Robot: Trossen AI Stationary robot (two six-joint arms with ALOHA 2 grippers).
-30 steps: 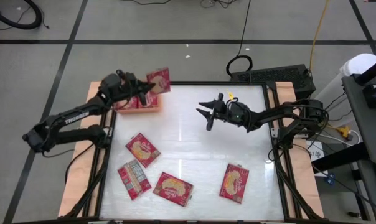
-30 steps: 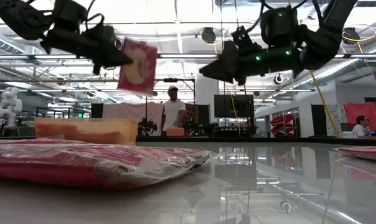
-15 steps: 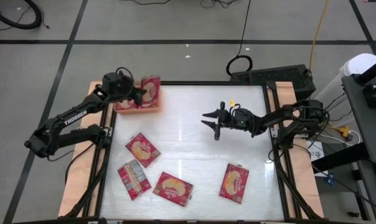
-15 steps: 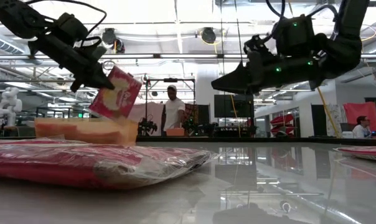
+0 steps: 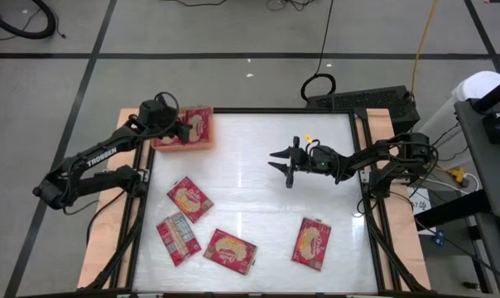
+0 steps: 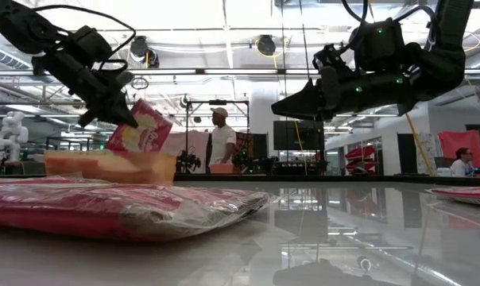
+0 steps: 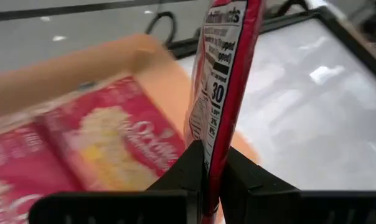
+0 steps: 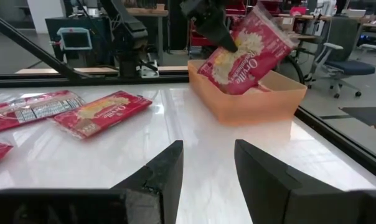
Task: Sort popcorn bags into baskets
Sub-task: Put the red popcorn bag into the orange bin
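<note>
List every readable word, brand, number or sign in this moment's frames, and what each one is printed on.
"TROSSEN": on the left arm, high view.
"30": back label of the popcorn bag pinched in the left pincer, left wrist view; the label's smaller print is too blurred to read.
"Orville": front of that same bag over the orange basket, right wrist view.
Print on the bags lying on the table: "Orville" on one, right wrist view; the rest too small to read.

the left gripper (image 6: 122,117) pinches a tilted popcorn bag (image 6: 142,134), its lower edge dipping into the orange tray (image 6: 105,166) just beneath. the right gripper (image 6: 288,105) hangs well apart.
</note>
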